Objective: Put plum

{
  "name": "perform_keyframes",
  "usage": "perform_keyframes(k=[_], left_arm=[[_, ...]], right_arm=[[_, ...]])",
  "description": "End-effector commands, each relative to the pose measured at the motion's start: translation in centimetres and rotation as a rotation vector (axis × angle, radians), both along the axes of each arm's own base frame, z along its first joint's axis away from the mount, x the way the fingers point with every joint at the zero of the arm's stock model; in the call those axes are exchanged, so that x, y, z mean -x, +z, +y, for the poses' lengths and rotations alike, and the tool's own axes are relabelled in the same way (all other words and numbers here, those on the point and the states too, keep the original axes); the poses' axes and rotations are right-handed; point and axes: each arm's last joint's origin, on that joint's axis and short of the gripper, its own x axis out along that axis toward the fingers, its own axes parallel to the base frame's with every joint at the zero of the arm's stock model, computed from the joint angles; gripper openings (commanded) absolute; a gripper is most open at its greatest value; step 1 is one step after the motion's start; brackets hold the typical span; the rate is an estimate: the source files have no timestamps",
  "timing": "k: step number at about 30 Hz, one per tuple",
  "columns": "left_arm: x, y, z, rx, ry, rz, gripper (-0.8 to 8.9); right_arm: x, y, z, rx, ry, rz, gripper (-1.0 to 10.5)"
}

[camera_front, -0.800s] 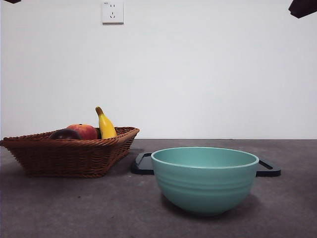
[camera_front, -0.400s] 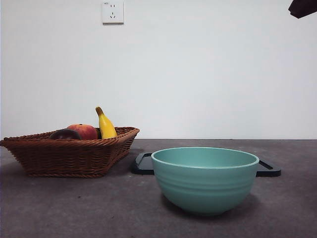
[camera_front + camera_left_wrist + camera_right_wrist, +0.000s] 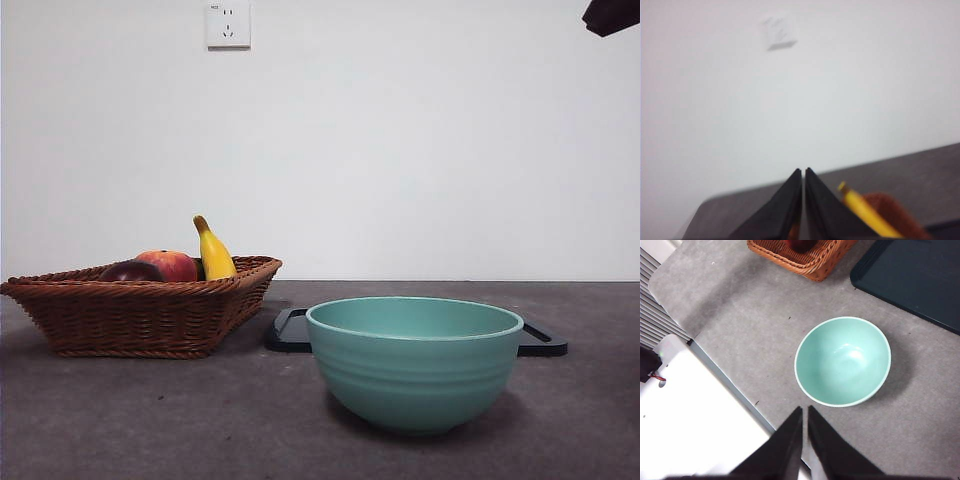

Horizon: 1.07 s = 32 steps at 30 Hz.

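The plum, dark maroon and glossy, lies in the wicker basket on the left of the table, next to a red-orange fruit and a yellow banana. My left gripper is shut and empty, up high and aimed at the wall, with the banana and basket just past its jaws. My right gripper is shut and empty, high above the table's near edge, looking down on the teal bowl and a basket corner. Its arm shows as a dark tip.
The teal bowl stands near the front, right of the basket. A dark flat tray lies behind it, also seen from above as the tray. A wall socket is high on the white wall. A white surface lies beyond the table edge.
A small dark arm tip at the top left corner of the front view has gone out of the picture. The fruit, basket and bowl have not moved.
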Motion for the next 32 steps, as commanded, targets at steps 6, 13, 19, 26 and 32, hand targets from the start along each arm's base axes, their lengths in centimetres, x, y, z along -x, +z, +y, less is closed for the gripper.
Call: perform_keyframes(k=[6, 13, 19, 26, 32], left_arm=[[-0.1, -6.6, 0.3, 0.041, 0.058, 0.072, 0.10], [-0.7, -11.1, 0.3, 0.064, 0.058, 0.159, 0.10], [-1.0, -13.4, 0.4, 0.089, 0.058, 0.198, 0.10], [-1.2, -15.2, 0.4, 0.114, 0.060, 0.262, 0.10], [-1.1, -15.9, 0.4, 0.113, 0.064, 0.341, 0.10]], right_arm=[[0.0, 0.6, 0.1, -0.016, 0.002, -0.012, 0.1], [0.0, 0.6, 0.1, -0.016, 0.002, -0.012, 0.1], [0.0, 0.6, 0.1, -0.016, 0.002, -0.012, 0.1], [0.0, 0.6, 0.1, -0.016, 0.002, -0.011, 0.1], [0.0, 0.6, 0.1, -0.016, 0.002, -0.012, 0.1]])
